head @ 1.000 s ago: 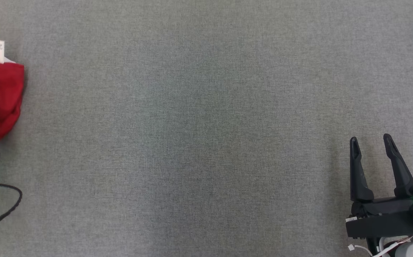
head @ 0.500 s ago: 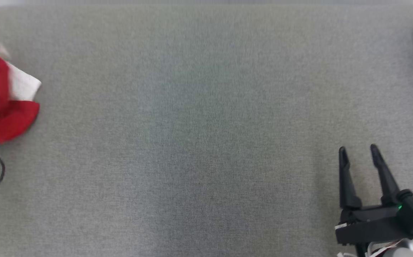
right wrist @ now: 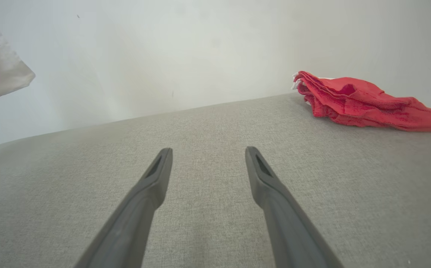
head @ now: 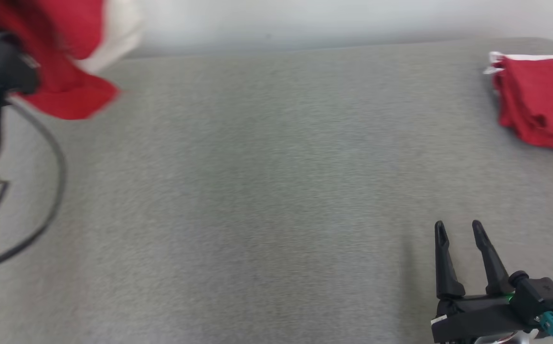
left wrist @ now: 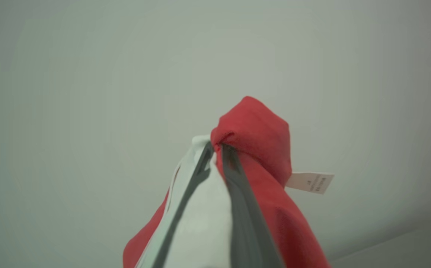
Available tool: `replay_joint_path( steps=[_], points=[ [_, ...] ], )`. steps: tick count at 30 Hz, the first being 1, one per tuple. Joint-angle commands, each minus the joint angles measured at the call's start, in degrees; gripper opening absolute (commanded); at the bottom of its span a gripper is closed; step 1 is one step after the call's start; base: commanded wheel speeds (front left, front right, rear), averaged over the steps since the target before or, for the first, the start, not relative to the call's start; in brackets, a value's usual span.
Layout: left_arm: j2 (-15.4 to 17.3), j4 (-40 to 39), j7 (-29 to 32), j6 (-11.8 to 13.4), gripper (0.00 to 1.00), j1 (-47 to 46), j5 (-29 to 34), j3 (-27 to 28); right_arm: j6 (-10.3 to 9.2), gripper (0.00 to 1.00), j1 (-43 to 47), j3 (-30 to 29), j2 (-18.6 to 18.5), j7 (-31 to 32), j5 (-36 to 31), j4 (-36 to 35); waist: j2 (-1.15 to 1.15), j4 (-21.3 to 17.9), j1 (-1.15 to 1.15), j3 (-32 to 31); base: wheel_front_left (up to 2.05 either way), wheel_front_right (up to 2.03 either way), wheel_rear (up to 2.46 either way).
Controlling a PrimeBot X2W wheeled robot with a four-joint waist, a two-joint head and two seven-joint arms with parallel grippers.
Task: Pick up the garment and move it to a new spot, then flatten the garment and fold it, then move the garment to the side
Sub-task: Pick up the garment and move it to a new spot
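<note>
Over the left of the grey fabric tabletop, holding the crumpled red-and-white cloth garment pinched in the left gripper, raised for carrying (right gripper spread, empty).

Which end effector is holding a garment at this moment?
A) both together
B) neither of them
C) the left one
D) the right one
C: the left wrist view shows the left end effector shut on the red and white garment, while the right end effector stands open with nothing between its fingers, above the grey surface.
</note>
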Motion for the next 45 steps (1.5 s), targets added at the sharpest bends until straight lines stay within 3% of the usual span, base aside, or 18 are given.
replay_joint_path(
  steps=[1, 9, 17, 31, 32, 33, 39, 45],
  points=[
    [-1.3, -2.1, 1.2, 0.1, 0.0, -0.8, -0.6, -0.9, -0.12, 1.0, 0.1, 0.1, 0.1, -0.4, 1.1, 0.6, 0.0, -4.3, 0.01, -2.3, 0.0, 0.0, 0.0],
    [-10.2, -8.4, 5.8, 0.9, 0.0, -0.1, -2.3, -6.3, -0.12, 1.0, 1.0, 0.9, 0.1, -0.5, 4.1, 1.0, 0.0, -10.9, 0.01, -3.2, 0.0, 0.0, 0.0],
    [-17.7, -7.0, 3.9, 2.3, 0.0, 7.0, -3.8, -10.8, -0.12, 1.0, 1.4, 0.5, 0.1, -0.5, 3.9, 0.5, 0.0, -13.7, 0.01, -3.3, 0.0, 0.0, 0.0],
    [-17.9, 4.2, -2.1, 3.9, 0.0, 27.4, -4.2, -14.3, -0.12, 1.0, 1.7, 1.0, 0.1, -0.5, 2.2, 0.8, 0.0, -10.8, 0.01, -4.1, 0.0, 0.0, 0.0],
    [-18.3, 5.2, -2.6, 3.8, 0.27, 28.0, -4.5, -14.4, -0.12, 1.0, 1.6, 1.1, 0.1, -0.5, 2.0, 0.9, 0.0, -10.3, 0.01, -4.3, 0.0, 0.0, 0.0],
    [-18.4, 6.2, -3.1, 3.6, 1.0, 28.2, -4.3, -14.7, -0.12, 1.0, 1.6, 1.4, 0.1, -0.5, 2.0, 1.0, 0.0, -9.9, 0.01, -4.5, 0.0, 0.0, 0.0],
    [-18.8, 7.0, -6.6, 3.2, 1.0, 27.5, -3.7, -14.9, -0.12, 1.0, 2.3, 1.0, 0.1, -0.5, 1.2, 1.2, 0.0, -7.3, 0.01, -6.9, 0.0, 0.0, 0.0],
    [-17.6, 2.4, -8.3, 3.9, 1.0, 28.7, -3.2, -13.0, -0.12, 1.0, 4.1, 0.3, 0.1, -0.5, 0.5, 1.1, 0.0, -3.5, 0.01, -11.0, 0.0, 0.0, 0.0]
  ],
)
